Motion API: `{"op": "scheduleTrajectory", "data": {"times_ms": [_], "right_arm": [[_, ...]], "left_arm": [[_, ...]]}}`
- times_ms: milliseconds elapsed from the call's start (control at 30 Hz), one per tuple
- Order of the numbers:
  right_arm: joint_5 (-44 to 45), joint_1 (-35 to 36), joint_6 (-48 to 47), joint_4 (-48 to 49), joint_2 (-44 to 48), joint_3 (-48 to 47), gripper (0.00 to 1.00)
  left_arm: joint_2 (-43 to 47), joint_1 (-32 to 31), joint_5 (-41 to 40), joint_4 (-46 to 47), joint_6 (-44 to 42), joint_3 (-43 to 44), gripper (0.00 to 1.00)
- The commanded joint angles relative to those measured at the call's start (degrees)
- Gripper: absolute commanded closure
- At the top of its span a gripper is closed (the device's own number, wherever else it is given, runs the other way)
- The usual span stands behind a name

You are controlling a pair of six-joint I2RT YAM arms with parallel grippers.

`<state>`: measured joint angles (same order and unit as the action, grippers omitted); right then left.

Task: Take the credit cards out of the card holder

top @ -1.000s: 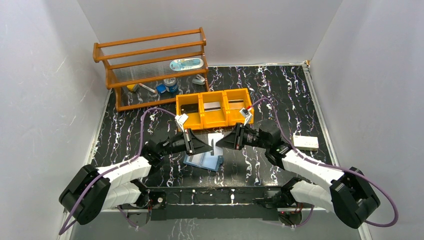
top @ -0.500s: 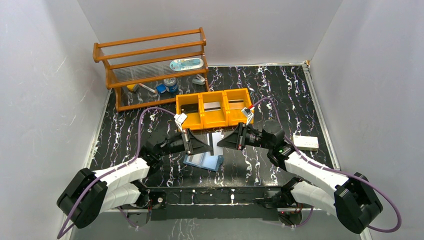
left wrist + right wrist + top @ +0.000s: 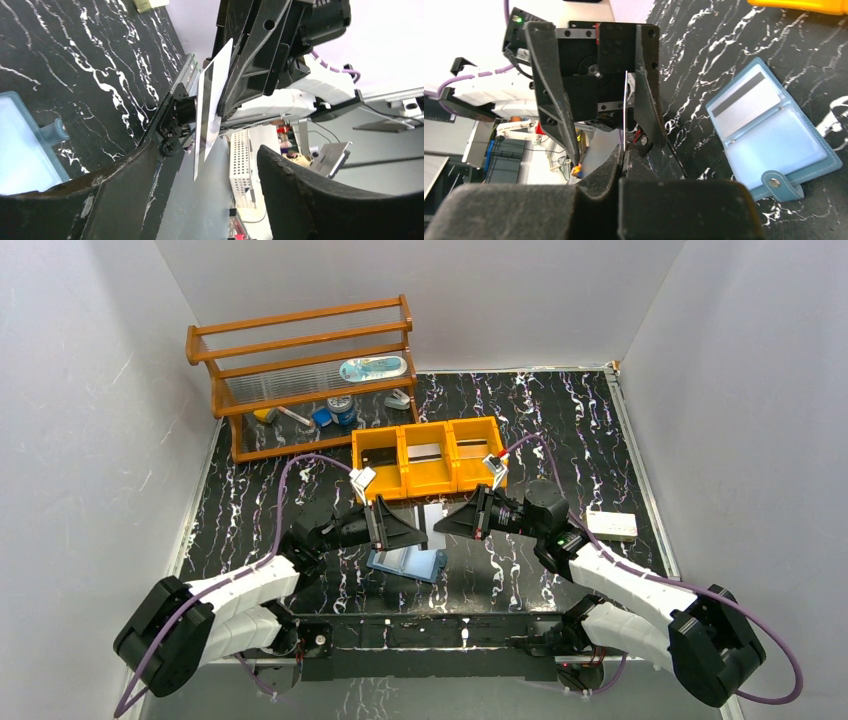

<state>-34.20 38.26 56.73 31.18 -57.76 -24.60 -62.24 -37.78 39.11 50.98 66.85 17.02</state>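
Right wrist view: the right gripper (image 3: 621, 156) has its jaws pressed together on a thin silver-white credit card (image 3: 625, 107), seen edge-on and held upright. Facing it, the left gripper (image 3: 596, 85) has its jaws spread wide, with the card's far end between them. The card runs close along one finger (image 3: 649, 90), though contact cannot be judged from here. The light blue folding card holder (image 3: 774, 145) lies open on the black marbled table (image 3: 560, 420), below and just beside the two grippers. A silver-grey card with a dark stripe (image 3: 746, 102) sits in its upper pocket. Behind the grippers stands an orange three-compartment plastic tray (image 3: 430, 483). A white rectangular box (image 3: 612, 525) rests well apart, to the right.
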Motion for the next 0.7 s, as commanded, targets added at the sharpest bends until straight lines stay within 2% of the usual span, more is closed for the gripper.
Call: {"op": "scheduleTrajectory", "data": {"times_ms": [0,133,333,433,533,667], "right_arm": [[4.1,-0.1,-3.4,-4.3,1.8,-2.9,1.0],[8.6,-0.1,-6.1,-10.6,3.9,-3.5,1.0],[16.2,-0.1,-7.6,-16.0,6.9,-3.6,1.0],[19.8,-0.1,-9.7,-17.6,7.8,-3.7,1.0],[22.9,-0.1,-11.1,-19.6,7.6,-4.7,1.0],[24.9,-0.1,-14.2,-22.2,5.8,-7.5,1.0]], "left_arm": [[4.3,-0.1,-4.4,-6.7,-4.7,1.6,0.24],[10.4,0.0,-9.9,-26.5,-15.4,5.9,0.15],[15.9,0.1,-25.4,-52.2,-32.7,15.1,0.08],[17.1,0.1,-34.8,-60.9,-38.5,19.3,0.02],[16.9,0.1,-44.5,-67.8,-43.0,23.2,0.02],[16.3,0.1,-52.1,-73.7,-46.8,26.7,0.02]]}}
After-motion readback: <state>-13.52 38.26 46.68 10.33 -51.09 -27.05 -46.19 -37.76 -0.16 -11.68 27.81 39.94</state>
